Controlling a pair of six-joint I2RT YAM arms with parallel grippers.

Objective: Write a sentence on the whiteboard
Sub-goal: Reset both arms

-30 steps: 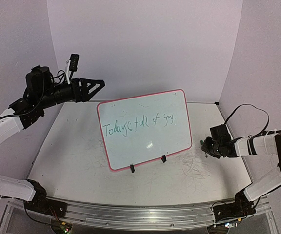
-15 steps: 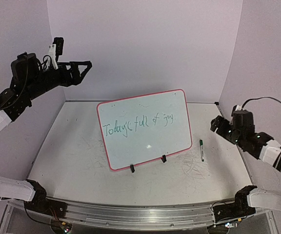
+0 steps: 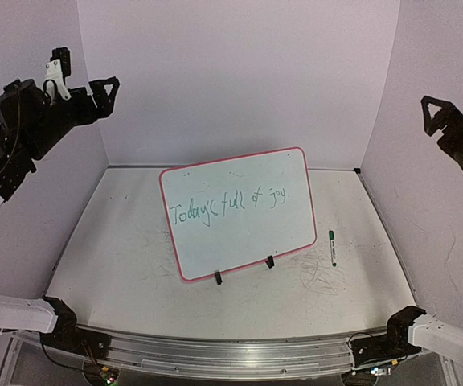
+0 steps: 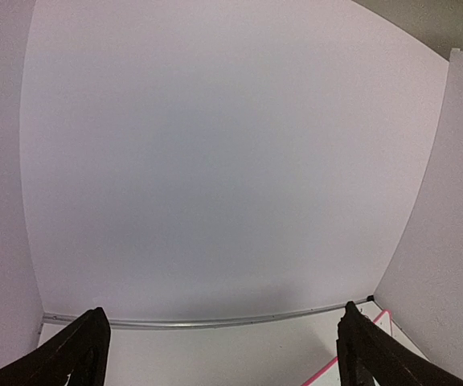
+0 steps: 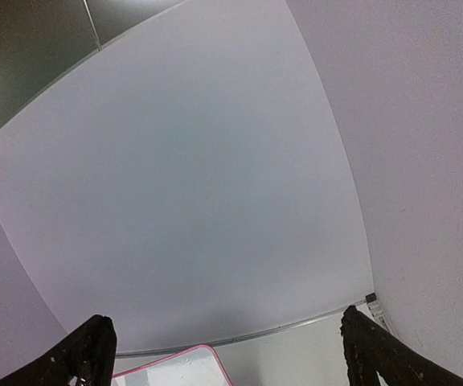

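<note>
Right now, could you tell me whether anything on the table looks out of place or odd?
Faint scribble marks stain the white tabletop right of the red-framed whiteboard, beside a loose green-and-white marker pen.

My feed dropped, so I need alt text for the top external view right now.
A red-framed whiteboard stands on the table with the sentence "Today's full of joy." in green across it. A pen lies on the table right of it. The left gripper and right gripper hang high at either side, open and empty.
</note>
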